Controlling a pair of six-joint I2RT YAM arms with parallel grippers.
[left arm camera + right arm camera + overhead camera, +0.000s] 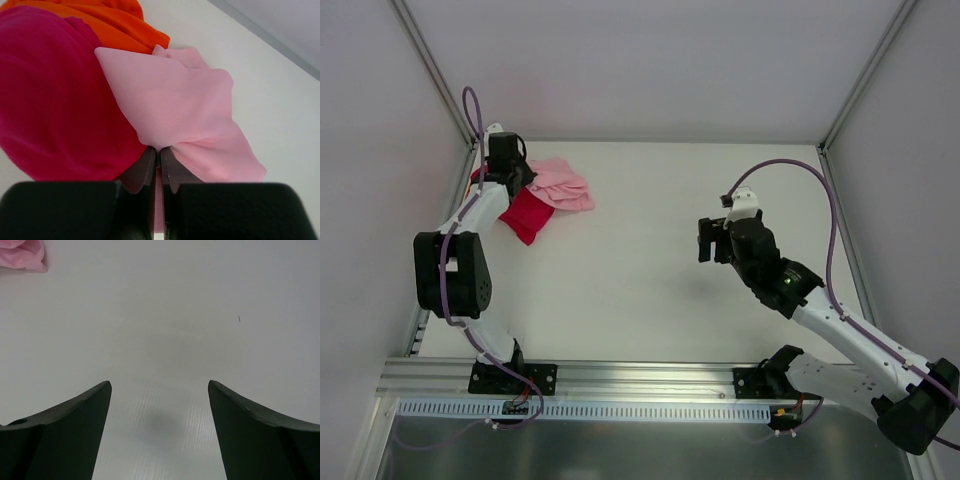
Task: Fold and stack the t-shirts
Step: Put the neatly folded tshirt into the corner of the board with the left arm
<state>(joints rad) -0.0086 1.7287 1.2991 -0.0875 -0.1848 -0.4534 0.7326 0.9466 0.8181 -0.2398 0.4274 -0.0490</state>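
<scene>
A light pink t-shirt [563, 185] lies crumpled at the far left of the table, beside a magenta t-shirt [527, 214]. In the left wrist view the light pink shirt [185, 110] lies right of the magenta one [55, 100], with an orange t-shirt [110, 22] behind them. My left gripper [159, 152] is shut on a fold of the light pink shirt; in the top view it [516, 180] sits over the pile. My right gripper [712, 240] hangs open and empty over bare table at the middle right; its fingers [75, 425] stand wide apart.
White walls with metal corner posts close the table at the back and on both sides. A metal rail [640, 375] runs along the near edge. A corner of the pink shirt [25, 255] shows at the top left of the right wrist view.
</scene>
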